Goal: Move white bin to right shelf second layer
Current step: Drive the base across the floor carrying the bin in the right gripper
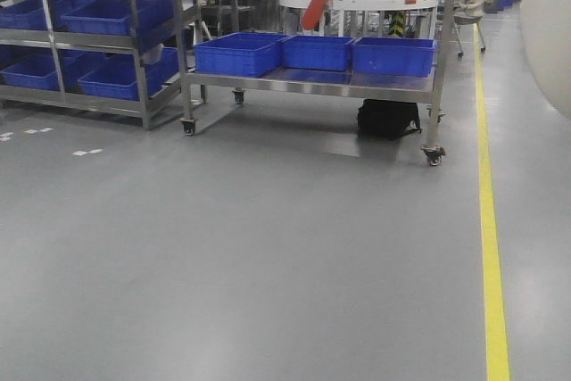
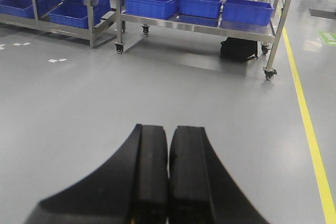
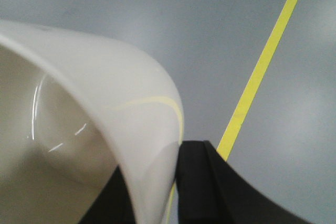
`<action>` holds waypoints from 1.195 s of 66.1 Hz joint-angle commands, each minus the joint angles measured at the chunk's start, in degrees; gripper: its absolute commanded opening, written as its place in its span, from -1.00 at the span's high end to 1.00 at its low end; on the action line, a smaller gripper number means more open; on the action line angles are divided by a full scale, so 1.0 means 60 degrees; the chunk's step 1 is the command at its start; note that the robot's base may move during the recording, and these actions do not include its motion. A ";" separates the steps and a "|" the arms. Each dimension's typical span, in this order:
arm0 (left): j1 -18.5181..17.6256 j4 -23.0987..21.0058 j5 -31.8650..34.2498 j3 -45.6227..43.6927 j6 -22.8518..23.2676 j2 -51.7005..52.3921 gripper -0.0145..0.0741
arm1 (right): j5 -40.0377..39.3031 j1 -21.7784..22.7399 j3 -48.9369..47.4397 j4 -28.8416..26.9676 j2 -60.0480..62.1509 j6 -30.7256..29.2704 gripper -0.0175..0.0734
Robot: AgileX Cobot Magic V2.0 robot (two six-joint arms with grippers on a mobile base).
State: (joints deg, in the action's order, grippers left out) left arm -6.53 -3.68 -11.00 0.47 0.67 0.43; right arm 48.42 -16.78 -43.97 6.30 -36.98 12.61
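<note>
Right gripper point(image 3: 157, 187), right wrist view: jaws closed to the thickness of one wall of the white bin point(image 3: 105, 77), one finger point(image 3: 202, 182) outside the wall and the other inside the tub. The hold is on the rim alone, so the bin hangs off the floor point(image 3: 157, 14), unsupported from below. In the front view the same bin appears as a blurred cream shape at the far right edge point(image 1: 546, 33).

Left gripper point(image 2: 168, 150), left wrist view: fingers pressed together, nothing between them.

Beyond the arms: a yellow floor line point(image 1: 486, 220) runs along the right. At the far side stands a wheeled steel trolley point(image 1: 312, 83) carrying blue crates point(image 1: 239, 53), with a black bag point(image 1: 388, 120) under it. A rack point(image 1: 143, 86) with more crates is at far left. No roller level can be made out, so the target shelf cannot be placed from these views.

Risks, as judged: the glossy, tapered wall may slide from a one-sided pinch, or the tub may pivot about the fingers while the base is driven. The bin also masks the right of the front view, which could hide obstacles there.
</note>
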 commanded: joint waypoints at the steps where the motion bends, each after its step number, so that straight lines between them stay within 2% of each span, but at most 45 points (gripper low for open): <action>1: -0.0062 -0.0042 0.0846 0.0261 0.0093 0.0162 0.48 | -0.0836 0.0074 -0.0284 0.0091 0.0003 0.0017 0.50; 79: -0.0062 -0.0042 0.0846 0.0261 0.0093 0.0162 0.48 | -0.0818 0.0074 -0.0284 0.0091 0.0003 0.0017 0.50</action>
State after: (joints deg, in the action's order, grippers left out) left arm -6.53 -3.68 -11.00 0.47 0.67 0.43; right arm 48.42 -16.78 -43.97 6.30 -36.98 12.61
